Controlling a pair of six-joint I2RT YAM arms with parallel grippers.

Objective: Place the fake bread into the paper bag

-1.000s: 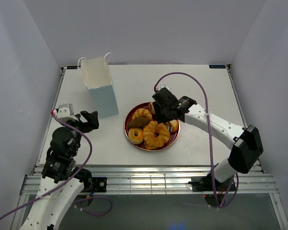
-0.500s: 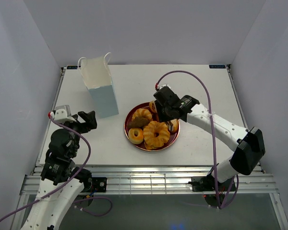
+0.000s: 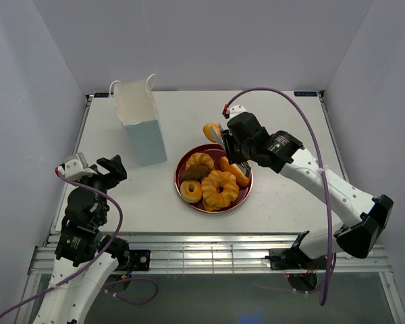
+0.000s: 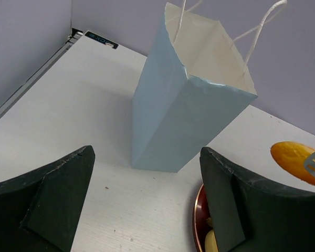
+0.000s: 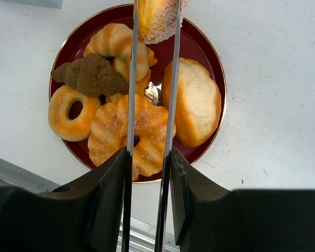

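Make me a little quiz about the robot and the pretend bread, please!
1. True or false: the paper bag stands upright with its top open.
2. What do the tongs in the right pincer grip? A: a golden bun, lifted off the plate. B: the dark brown piece. C: nothing.
3. Fill the gap: the left pincer is ____ and holds nothing.
Key: 1 true; 2 A; 3 open.
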